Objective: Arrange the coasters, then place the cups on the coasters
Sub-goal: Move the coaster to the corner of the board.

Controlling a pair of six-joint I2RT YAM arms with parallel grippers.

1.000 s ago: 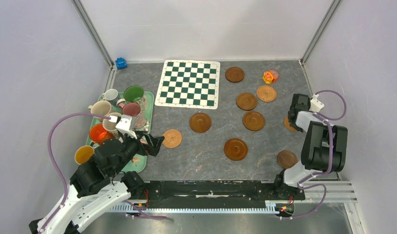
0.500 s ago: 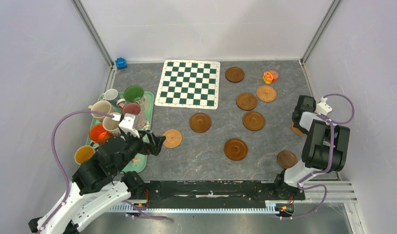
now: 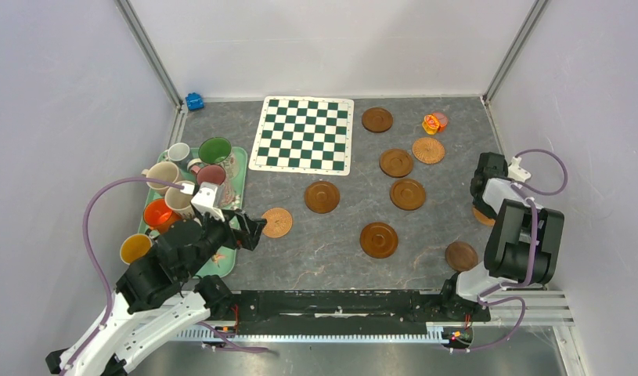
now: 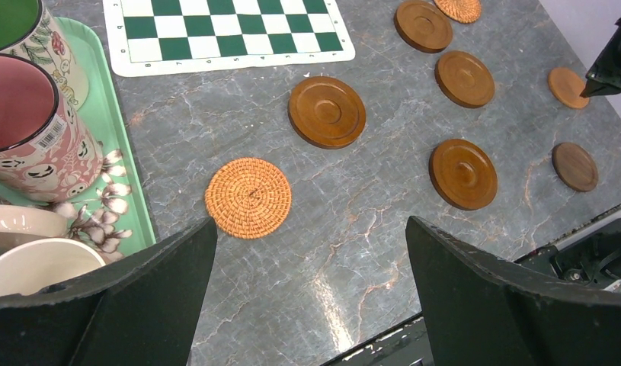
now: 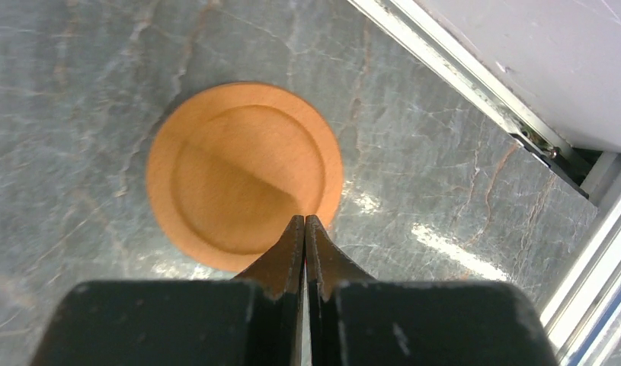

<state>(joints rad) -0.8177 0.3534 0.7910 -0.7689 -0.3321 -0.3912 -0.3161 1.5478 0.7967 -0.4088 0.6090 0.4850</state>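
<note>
Several dark wooden coasters [image 3: 396, 162] lie across the right half of the table. A woven coaster [image 3: 276, 222] [image 4: 248, 197] lies just ahead of my open left gripper [image 3: 253, 229] [image 4: 308, 225], which holds nothing. My right gripper [image 3: 483, 188] [image 5: 304, 219] is shut, its tips over the near-right edge of a smooth orange-tan coaster [image 3: 481, 215] [image 5: 244, 175] close to the right wall. I cannot tell whether the tips touch it. The cups stand at the left on a mint tray [image 3: 239, 157], among them a pink one [image 3: 212, 175] [image 4: 25, 126] and a green-lined one [image 3: 215, 149]. A yellow cup [image 3: 134, 247] stands at the tray's left edge.
A green-and-white chequered mat [image 3: 304, 133] lies at the back centre. A small orange-yellow toy [image 3: 434, 123] sits at the back right and a blue object [image 3: 194, 100] in the back left corner. A metal frame rail [image 5: 475, 84] runs just right of the orange-tan coaster.
My right gripper has moved right and nearer, staying shut, and the orange-tan coaster beneath it has slid the same way. The left arm has barely moved.
</note>
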